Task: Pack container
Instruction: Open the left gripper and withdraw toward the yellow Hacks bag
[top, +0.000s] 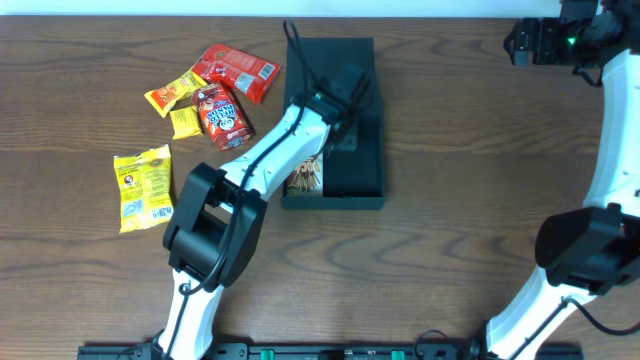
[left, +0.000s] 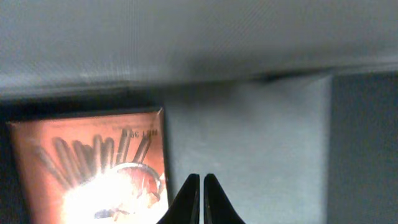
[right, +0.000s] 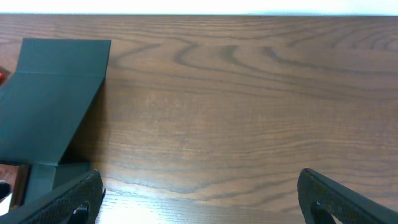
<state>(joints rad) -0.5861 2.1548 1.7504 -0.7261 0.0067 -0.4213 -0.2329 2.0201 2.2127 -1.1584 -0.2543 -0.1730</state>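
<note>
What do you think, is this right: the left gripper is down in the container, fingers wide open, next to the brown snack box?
Not quite. The left gripper is shut, not wide open: the left wrist view shows its fingertips pressed together. The rest holds: it is down in the container, next to the brown snack box.

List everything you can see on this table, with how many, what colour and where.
table: one, brown wood, under everything
box: one, dark teal-black, middle of the table towards the far edge, lid open
stick snack packet: one, orange-brown, inside the box at its near end
red packets: two, on the table left of the box
yellow packets: three, on the table further left
left gripper: one, black, shut, inside the box, holding nothing
right gripper: one, black, open, above bare table right of the box
</note>
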